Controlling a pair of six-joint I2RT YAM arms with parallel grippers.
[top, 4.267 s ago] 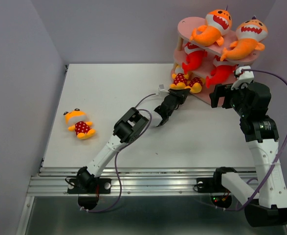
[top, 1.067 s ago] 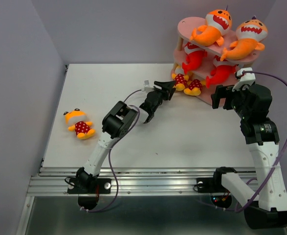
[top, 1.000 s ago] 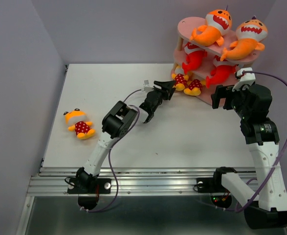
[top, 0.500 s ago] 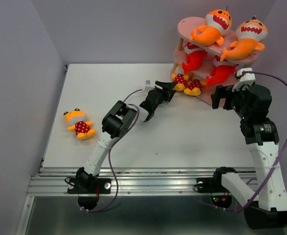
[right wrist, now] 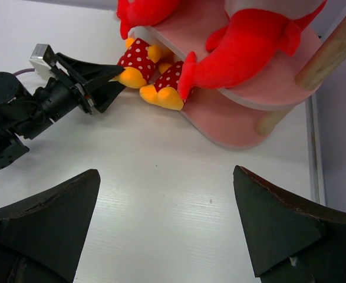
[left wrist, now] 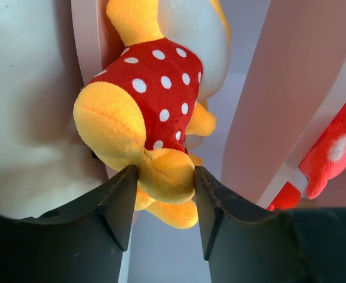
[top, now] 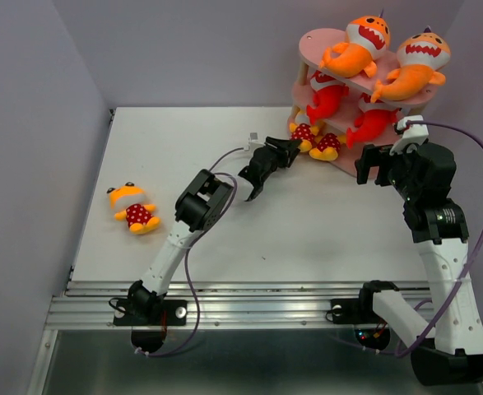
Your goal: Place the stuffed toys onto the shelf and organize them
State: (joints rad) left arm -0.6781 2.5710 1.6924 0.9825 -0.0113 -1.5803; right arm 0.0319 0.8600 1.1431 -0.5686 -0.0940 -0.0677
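Six toys on shelf (top: 317, 39): orange sharks (top: 352, 56) top, red sharks (top: 330, 99) middle, dotted pair (top: 316, 141) bottom. Left gripper (left wrist: 162, 174) pinches foot of left dotted toy (left wrist: 161, 88). Right gripper (right wrist: 165, 177) wide, empty. Seventh toy (top: 134, 211) on table (top: 225, 164), well apart, not yet shelved.

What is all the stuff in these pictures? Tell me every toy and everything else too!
Orange sharks: two, orange with white toothy mouths, on the shelf's top board.
Red sharks: two, red, on the middle board.
Dotted toys: three, yellow-orange with red white-dotted parts; two on the bottom board, one lying on the table's left side.
Shelf: one, pink with wooden posts, at the table's far right corner.
Table: one, white.
Left claw: black, closed on a bottom-board dotted toy's foot.
Right claw: black, open, empty, near the shelf.
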